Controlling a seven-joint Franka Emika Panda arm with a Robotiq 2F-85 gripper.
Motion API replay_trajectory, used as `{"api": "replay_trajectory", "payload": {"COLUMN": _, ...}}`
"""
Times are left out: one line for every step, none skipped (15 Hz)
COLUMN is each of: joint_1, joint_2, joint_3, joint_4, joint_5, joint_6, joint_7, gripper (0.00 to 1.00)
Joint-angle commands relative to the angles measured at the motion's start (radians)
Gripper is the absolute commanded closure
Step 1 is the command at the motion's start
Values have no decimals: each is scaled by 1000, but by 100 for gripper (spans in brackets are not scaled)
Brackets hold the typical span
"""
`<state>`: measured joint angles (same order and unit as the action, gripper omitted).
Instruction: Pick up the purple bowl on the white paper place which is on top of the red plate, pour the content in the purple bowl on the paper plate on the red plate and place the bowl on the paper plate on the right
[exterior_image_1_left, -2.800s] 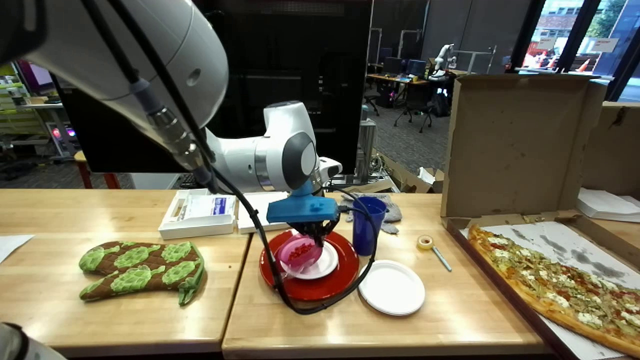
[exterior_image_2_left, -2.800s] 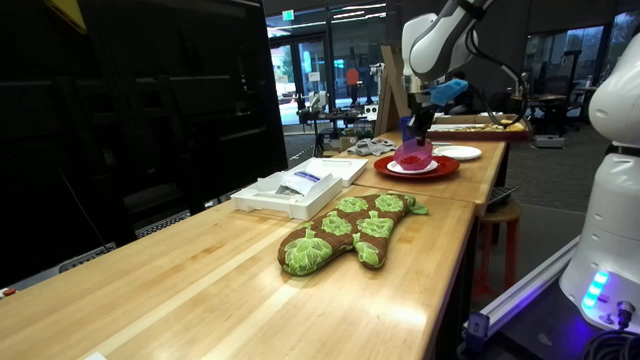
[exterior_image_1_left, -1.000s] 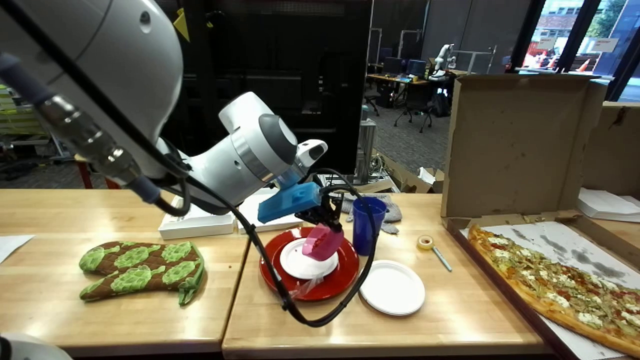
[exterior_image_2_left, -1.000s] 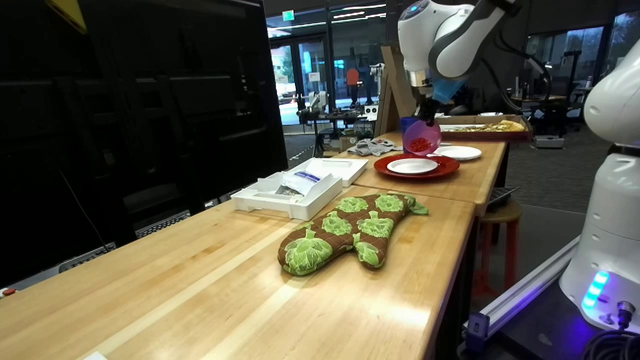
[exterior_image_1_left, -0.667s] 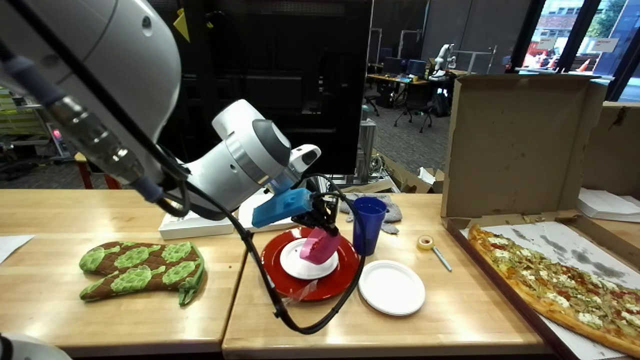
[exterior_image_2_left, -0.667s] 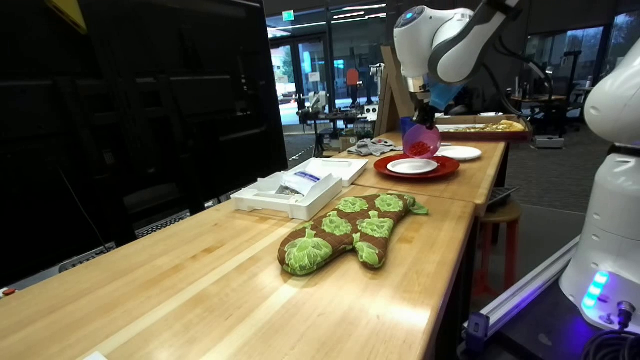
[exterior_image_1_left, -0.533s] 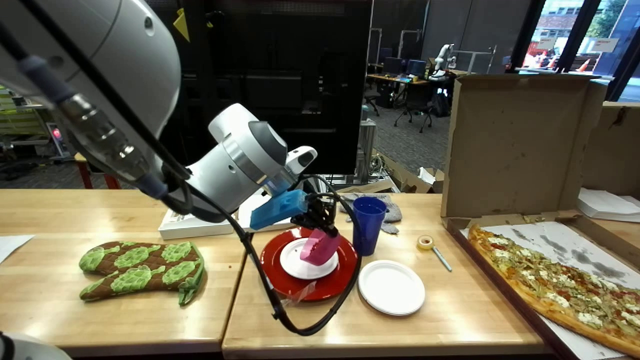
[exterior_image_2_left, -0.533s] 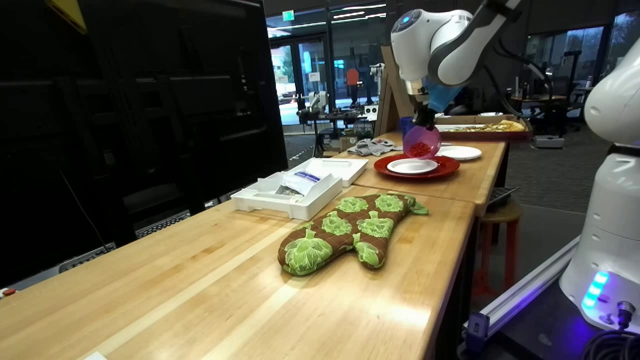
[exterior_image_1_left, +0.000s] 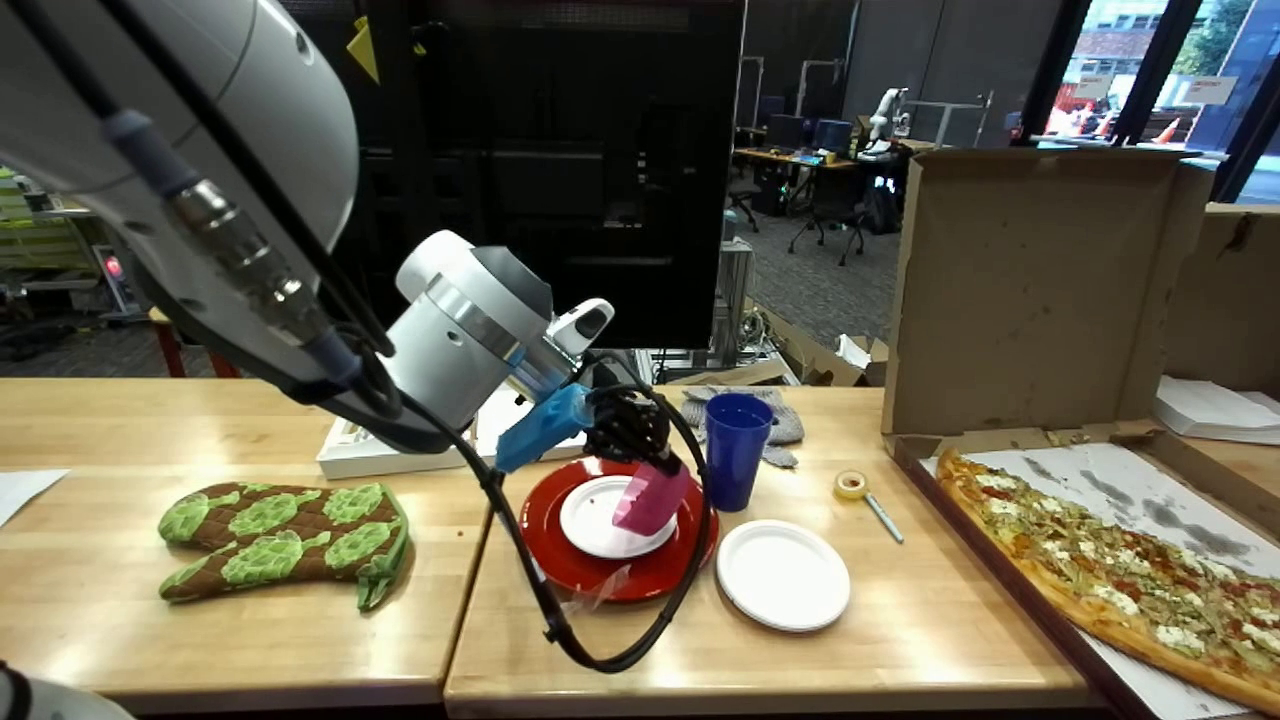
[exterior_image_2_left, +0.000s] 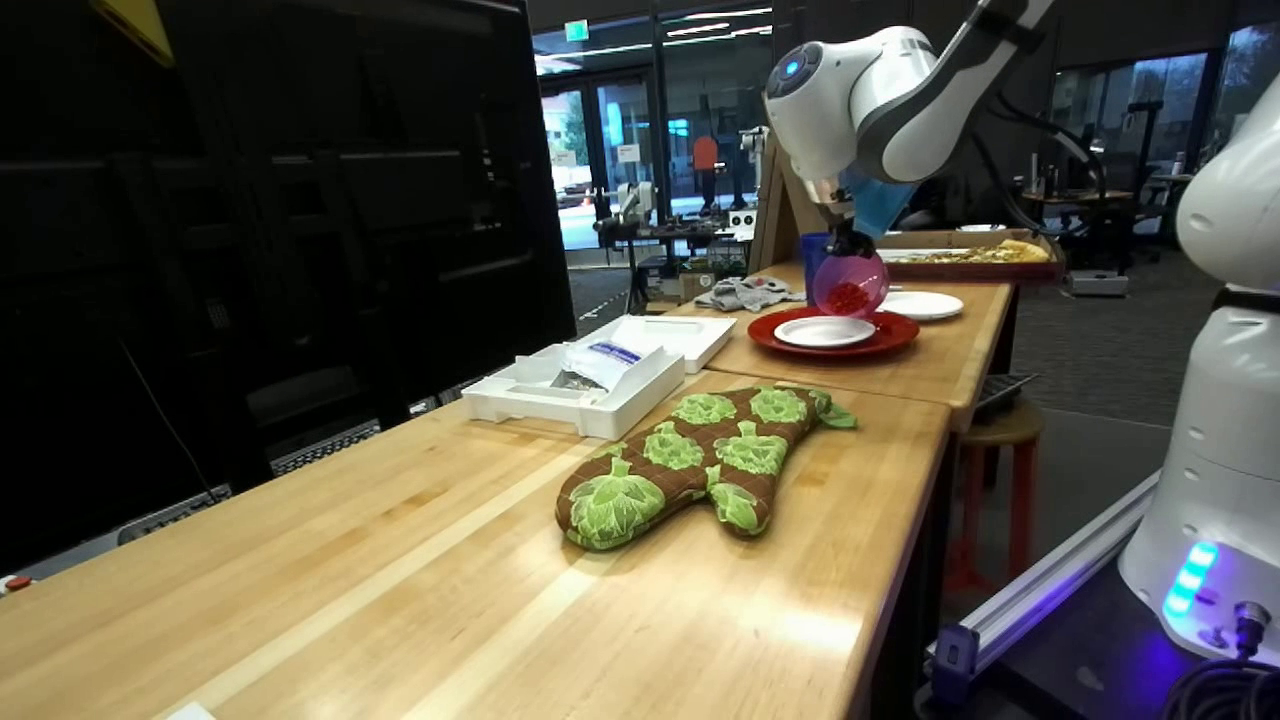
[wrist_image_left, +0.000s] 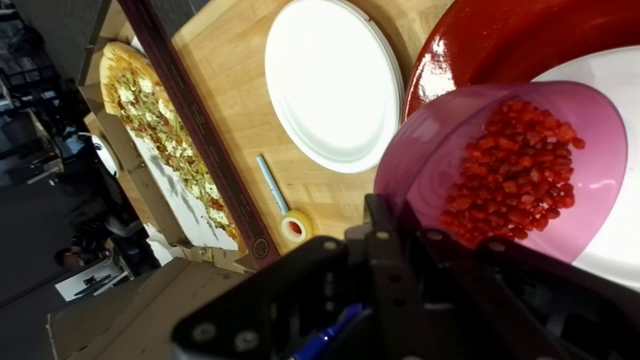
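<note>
Spilling onto the red plate (exterior_image_1_left: 645, 578) is the main risk, should the white plate (exterior_image_1_left: 590, 535) on it catch only part of the pour: the bowl (exterior_image_1_left: 652, 499) hangs tilted over that plate's edge. Pinched at the rim by the gripper (wrist_image_left: 392, 211), it might twist; the red bits (wrist_image_left: 520, 175) look mostly inside, strays too small to tell.
</note>
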<state>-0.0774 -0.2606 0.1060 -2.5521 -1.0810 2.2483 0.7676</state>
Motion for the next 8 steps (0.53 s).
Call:
{"api": "replay_trajectory", "payload": {"joint_1": 37, "joint_2": 8, "joint_3": 12, "joint_4": 19, "joint_5": -77, "joint_6": -92, "joint_7": 77, "gripper": 98}}
{"api": "replay_trajectory", "payload": {"joint_1": 48, "joint_2": 9, "joint_3": 15, "joint_4": 21, "joint_5": -93, "joint_6": -114, "joint_7": 95, "gripper": 98}}
{"api": "replay_trajectory", "payload": {"joint_1": 61, "joint_2": 12, "joint_3": 22, "joint_4": 25, "joint_5": -114, "joint_6": -144, "joint_7": 117, "gripper": 98}}
{"api": "replay_trajectory", "payload": {"joint_1": 74, "joint_2": 14, "joint_3": 27, "joint_4": 28, "joint_5": -128, "joint_6": -170, "joint_7": 132, "gripper": 98}}
{"api": "replay_trajectory", "payload": {"joint_1": 89, "joint_2": 18, "joint_3": 37, "joint_4": 34, "joint_5": -148, "joint_6": -202, "joint_7": 152, "gripper": 98}}
{"api": "replay_trajectory", "payload": {"joint_1": 103, "joint_2": 23, "joint_3": 44, "joint_4": 40, "joint_5": -165, "joint_6": -232, "joint_7": 169, "gripper": 98}}
{"api": "replay_trajectory", "payload": {"joint_1": 117, "joint_2": 29, "joint_3": 50, "joint_4": 46, "joint_5": -179, "joint_6": -260, "joint_7": 181, "gripper": 98}}
{"api": "replay_trajectory", "payload": {"joint_1": 129, "joint_2": 42, "joint_3": 58, "joint_4": 54, "joint_5": -198, "joint_6": -292, "joint_7": 200, "gripper": 98}}
